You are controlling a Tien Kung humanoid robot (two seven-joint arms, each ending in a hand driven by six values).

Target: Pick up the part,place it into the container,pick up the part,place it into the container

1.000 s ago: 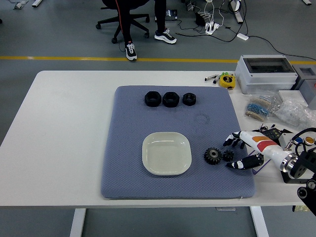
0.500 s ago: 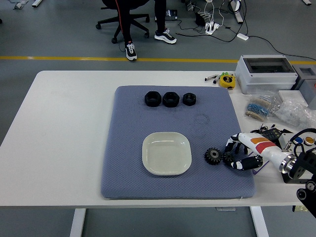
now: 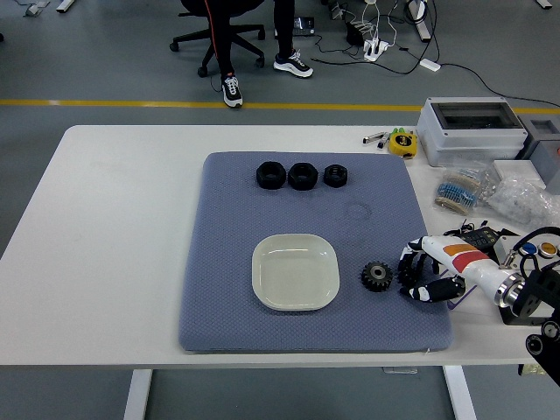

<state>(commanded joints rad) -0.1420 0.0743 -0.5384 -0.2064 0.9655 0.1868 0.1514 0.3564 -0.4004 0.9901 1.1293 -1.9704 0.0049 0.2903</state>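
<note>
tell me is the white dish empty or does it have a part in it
Empty: the white dish shows only bare interior; the gear lies beside it.

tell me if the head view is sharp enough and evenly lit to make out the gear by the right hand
In the head view, the light is soft and even, with only faint shadows under the white dish; the black gear is sharp, teeth visible, while the right hand hides whatever lies beneath its fingers; no glare on the blue mat.

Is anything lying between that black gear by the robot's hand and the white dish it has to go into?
Nothing visible does. The gear sits on the blue mat just right of the white dish, with only bare mat between them. The right hand is right beside the gear. The three black nuts lie farther back.
</note>
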